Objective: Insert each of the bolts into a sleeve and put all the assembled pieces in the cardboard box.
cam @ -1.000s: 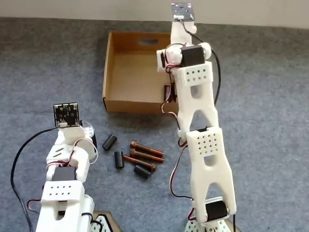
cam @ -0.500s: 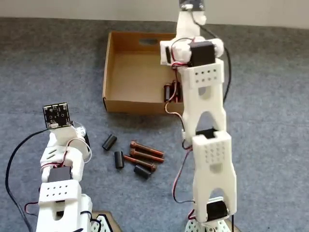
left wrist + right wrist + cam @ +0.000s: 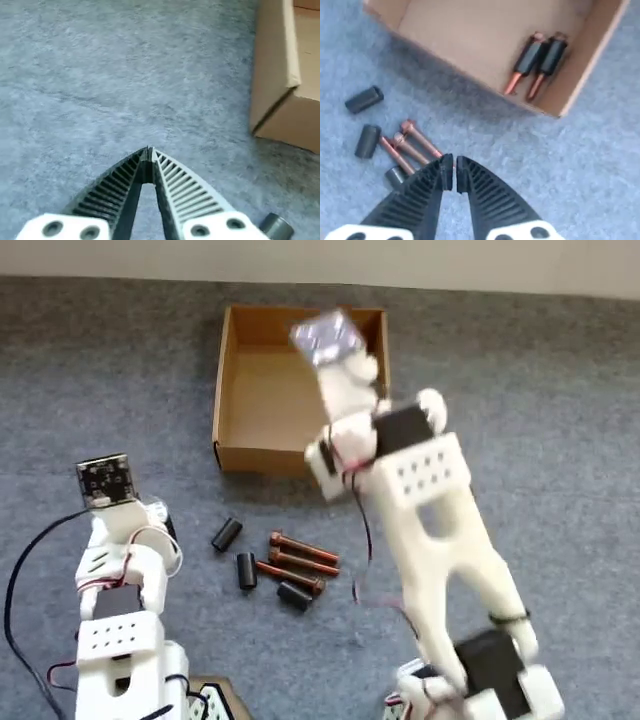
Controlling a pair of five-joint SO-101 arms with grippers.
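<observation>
Three copper bolts [image 3: 300, 558] lie side by side on the grey carpet, with three black sleeves [image 3: 227, 533] loose around them. In the right wrist view the bolts [image 3: 410, 147] and sleeves [image 3: 364, 99] lie just ahead of my right gripper [image 3: 449, 172], which hovers shut and holds nothing. Two assembled pieces [image 3: 540, 57] rest in a corner of the cardboard box [image 3: 470, 35]. My left gripper [image 3: 149, 152] is shut over bare carpet, holding nothing, with the box corner [image 3: 285, 75] beyond it and one sleeve [image 3: 275, 226] beside it.
The right arm [image 3: 410, 470] leans over the near right corner of the cardboard box [image 3: 250, 380], hiding part of it. The left arm [image 3: 125, 560] stands at the near left. Open carpet lies left of the box and to the far right.
The right arm has swung back from over the far side of the box, toward the near left and the loose parts. The left arm drifted slightly left.
</observation>
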